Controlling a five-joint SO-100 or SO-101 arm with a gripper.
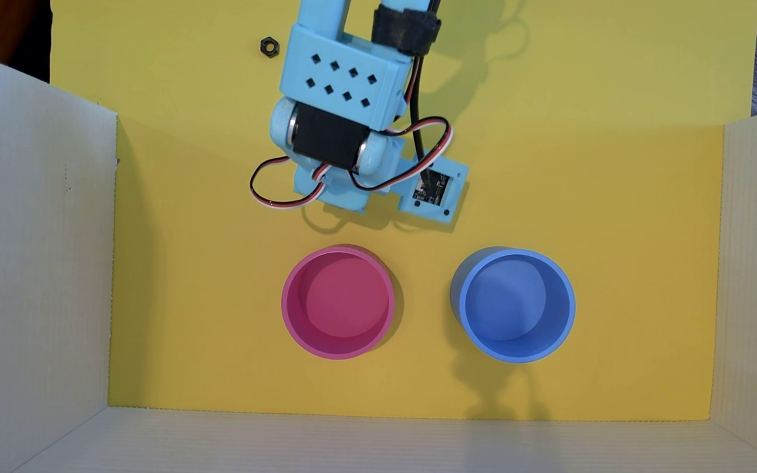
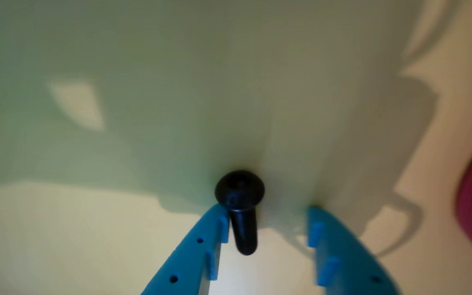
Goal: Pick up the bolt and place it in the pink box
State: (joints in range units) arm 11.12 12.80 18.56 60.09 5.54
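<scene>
- In the wrist view the gripper [image 2: 266, 215] stands open, its blue fingers [image 2: 195, 254] apart.
- The bolt [image 2: 241, 209] lies between them, against the left finger, head pointing away.
- The pink box [image 1: 338, 302] sits near, past the arm [image 1: 340, 104].
- A blue cup [image 1: 513, 304] stands beside it; a nut [image 1: 269, 47] lies apart.

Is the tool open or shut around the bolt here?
Open. In the wrist view the tool has a clear gap between its fingers; the bolt sits against the left finger only, away from the right one.
</scene>
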